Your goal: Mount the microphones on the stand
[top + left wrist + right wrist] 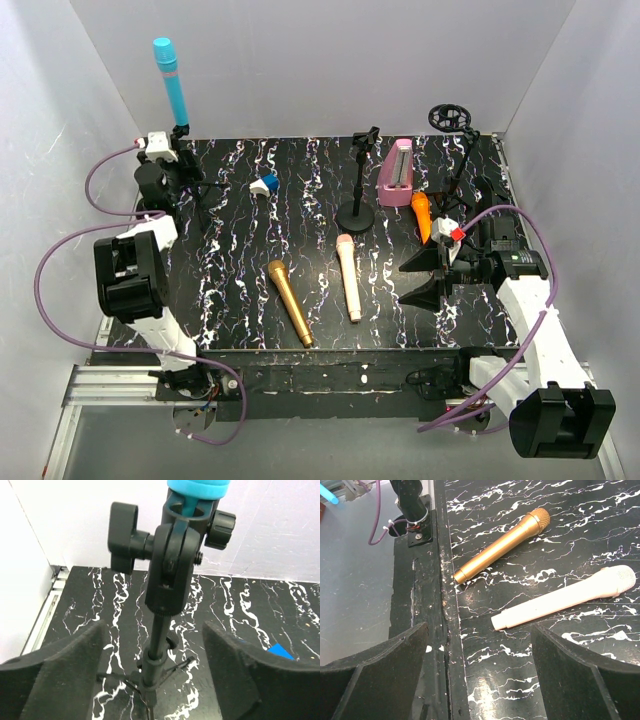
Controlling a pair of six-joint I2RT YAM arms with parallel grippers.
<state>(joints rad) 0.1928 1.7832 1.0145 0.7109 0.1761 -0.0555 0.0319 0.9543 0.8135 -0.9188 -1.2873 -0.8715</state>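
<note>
left gripper (152, 650) wide open astride stand (167, 575) holding blue microphone (197, 486) | right gripper (480, 635) open, empty | orange microphone (422, 212): top view only

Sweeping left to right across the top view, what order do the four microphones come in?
sky blue microphone → gold microphone → pale pink-cream microphone → orange microphone

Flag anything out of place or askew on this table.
Nothing looks damaged or spilled. Only the blue mic sits in a stand, back left. The gold mic and pink mic lie flat near the front, and the orange mic lies beside the block, back right.
</note>
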